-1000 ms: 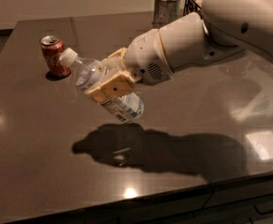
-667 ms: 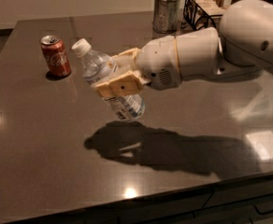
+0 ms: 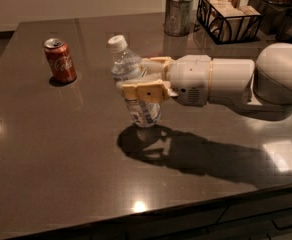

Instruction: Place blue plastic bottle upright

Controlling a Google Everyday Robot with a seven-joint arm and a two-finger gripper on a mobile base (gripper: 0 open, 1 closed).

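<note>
Your gripper (image 3: 134, 76) is clamping the bottle (image 3: 143, 112) over the middle of the dark table (image 3: 61, 164). Its two tan fingers (image 3: 145, 91) are pressing on the clear body from either side, one across the near face and one behind. They are closing only as far as the bottle's width allows, gripping around its middle.

The bottle is standing close to upright in that grasp and leaning a little, so that its white cap (image 3: 117, 42) is tipping toward the left and the base is trailing to the right. The base is sitting right at the tabletop, above its own shadow, though you cannot tell whether it is touching the surface.

The white arm (image 3: 221, 81) is reaching in level from the right edge, low over the table, and throwing a long shadow toward the near edge.

The red can (image 3: 61, 60) is standing upright well to the left of the bottle, apart from it. A metal cup (image 3: 177, 17) and a wire basket (image 3: 229, 17) are sitting side by side at the far edge, behind the arm.
</note>
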